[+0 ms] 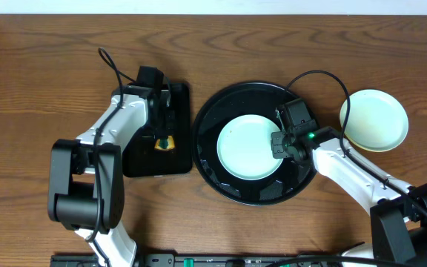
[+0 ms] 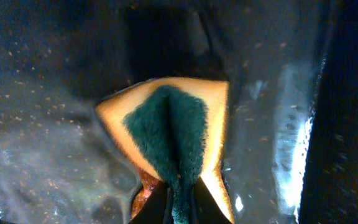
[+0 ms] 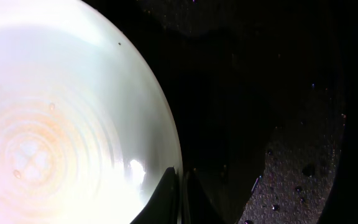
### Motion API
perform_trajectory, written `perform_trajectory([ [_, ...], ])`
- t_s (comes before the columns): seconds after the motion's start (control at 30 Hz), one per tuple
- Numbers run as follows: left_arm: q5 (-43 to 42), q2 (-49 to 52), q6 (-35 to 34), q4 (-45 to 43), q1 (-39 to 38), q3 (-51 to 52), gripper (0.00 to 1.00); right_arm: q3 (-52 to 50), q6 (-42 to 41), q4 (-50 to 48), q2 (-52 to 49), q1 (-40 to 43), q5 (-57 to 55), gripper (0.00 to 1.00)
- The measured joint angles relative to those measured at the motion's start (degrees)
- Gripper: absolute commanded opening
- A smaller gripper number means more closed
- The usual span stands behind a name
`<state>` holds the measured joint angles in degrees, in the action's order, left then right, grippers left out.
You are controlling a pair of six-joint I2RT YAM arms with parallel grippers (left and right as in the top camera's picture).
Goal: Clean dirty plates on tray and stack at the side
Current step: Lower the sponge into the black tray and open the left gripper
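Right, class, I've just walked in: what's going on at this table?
Two robot arms are cleaning plates. The left gripper pinches a folded sponge over the small rectangular tray. The right gripper is shut on the rim of a pale plate lying in the round black tray. A second plate sits on the table to the right, outside the tray.

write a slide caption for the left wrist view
Left gripper pinches a folded yellow sponge with green scouring face over the wet rectangular black tray
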<state>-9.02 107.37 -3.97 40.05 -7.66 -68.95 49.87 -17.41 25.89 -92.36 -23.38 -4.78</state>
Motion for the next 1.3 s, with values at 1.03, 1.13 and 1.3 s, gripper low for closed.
perform_trajectory([
  [1.03, -22.36, 4.52, -0.57, -2.40, 12.37, 0.04, 0.07, 0.00, 0.02, 0.04, 0.00, 0.00, 0.00, 0.01],
  [1.13, -20.24, 4.48, -2.14, -2.23, 13.92, 0.04, 0.08, 0.00, 0.00, 0.07, 0.00, 0.00, 0.00, 0.01],
  [1.3, -19.69, 4.46, -3.72, -2.10, 14.53, 0.04, 0.07, 0.00, 0.00, 0.07, 0.00, 0.00, 0.00, 0.01],
])
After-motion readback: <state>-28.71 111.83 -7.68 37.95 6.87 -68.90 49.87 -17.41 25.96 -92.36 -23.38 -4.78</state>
